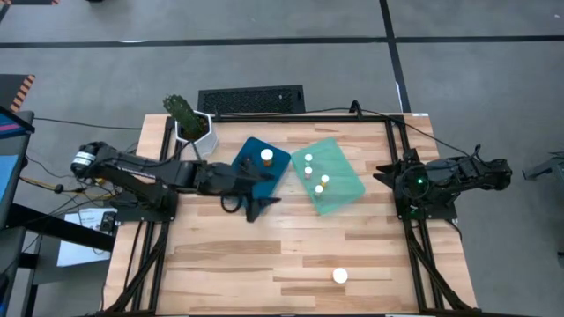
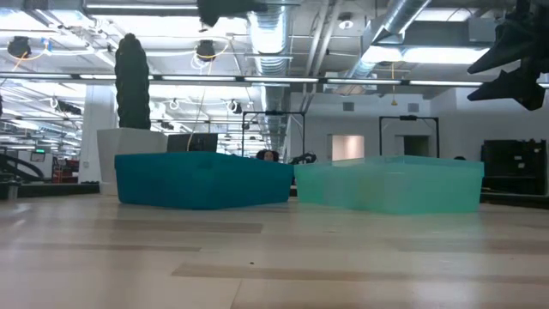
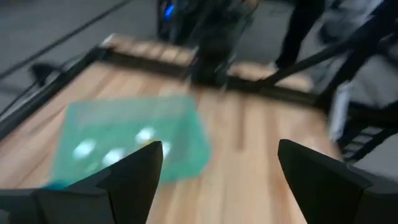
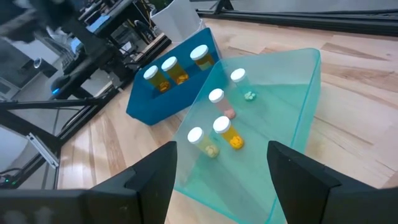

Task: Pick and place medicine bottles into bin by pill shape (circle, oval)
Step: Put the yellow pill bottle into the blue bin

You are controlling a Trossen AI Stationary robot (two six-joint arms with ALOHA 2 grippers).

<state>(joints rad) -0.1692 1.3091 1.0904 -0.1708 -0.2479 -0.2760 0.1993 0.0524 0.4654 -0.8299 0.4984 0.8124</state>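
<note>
The dark blue tray (image 1: 264, 167) and the mint green tray (image 1: 330, 176) lie side by side at the table's far middle. In the right wrist view the blue tray (image 4: 163, 93) holds three upright amber bottles (image 4: 175, 70) with white caps, and the green tray (image 4: 273, 118) holds several (image 4: 224, 132). One more bottle (image 1: 340, 276) stands alone near the table's near edge. My left gripper (image 1: 256, 204) hovers open and empty over the blue tray's near corner and hides some of its bottles from above. My right gripper (image 1: 386, 170) is open and empty at the table's right edge.
A white pot with a cactus (image 1: 189, 123) stands at the far left corner, just left of the blue tray. A black keyboard-like object (image 1: 251, 99) lies beyond the far edge. Bare wood stretches over the table's near half around the lone bottle.
</note>
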